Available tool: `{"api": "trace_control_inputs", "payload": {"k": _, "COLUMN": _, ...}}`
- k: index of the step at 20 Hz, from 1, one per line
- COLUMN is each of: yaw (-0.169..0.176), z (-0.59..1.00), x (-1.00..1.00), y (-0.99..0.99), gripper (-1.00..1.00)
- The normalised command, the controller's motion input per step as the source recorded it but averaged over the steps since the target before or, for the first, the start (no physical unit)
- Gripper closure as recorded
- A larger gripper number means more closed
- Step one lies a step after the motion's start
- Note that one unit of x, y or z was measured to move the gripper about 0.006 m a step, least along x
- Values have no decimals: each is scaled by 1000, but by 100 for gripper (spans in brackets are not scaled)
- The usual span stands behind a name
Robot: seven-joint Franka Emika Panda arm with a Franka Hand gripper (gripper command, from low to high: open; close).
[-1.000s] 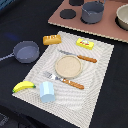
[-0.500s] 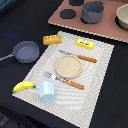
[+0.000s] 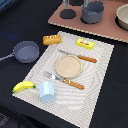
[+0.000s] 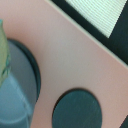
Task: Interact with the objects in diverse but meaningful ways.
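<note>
Toy kitchen items spread over a pale striped placemat (image 3: 95, 90): yellow banana (image 3: 23, 86) at the near corner, light blue cup (image 3: 47, 91) just beside it, bread loaf (image 3: 50, 39) and yellow packet (image 3: 84, 44) along the far edge, tan plate (image 3: 68, 66) in the middle. Dark grey pot (image 3: 92, 12) up on the pink surface (image 3: 107, 30). Claw just in sight at the top edge of the outside view, wide open and holding nothing.
</note>
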Motion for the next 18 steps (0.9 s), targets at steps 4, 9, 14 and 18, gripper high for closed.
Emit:
{"api": "trace_control_inputs", "payload": {"k": 4, "yaw": 119, "z": -441, "x": -229, "y": -731, "gripper": -100}}
{"api": "trace_control_inputs", "payload": {"k": 9, "yaw": 125, "z": -428, "x": -326, "y": -667, "gripper": -100}}
{"api": "trace_control_inputs", "payload": {"k": 14, "yaw": 116, "z": -341, "x": -419, "y": -624, "gripper": -100}}
{"api": "trace_control_inputs", "payload": {"k": 18, "yaw": 81, "z": -47, "x": -426, "y": -556, "gripper": -100}}
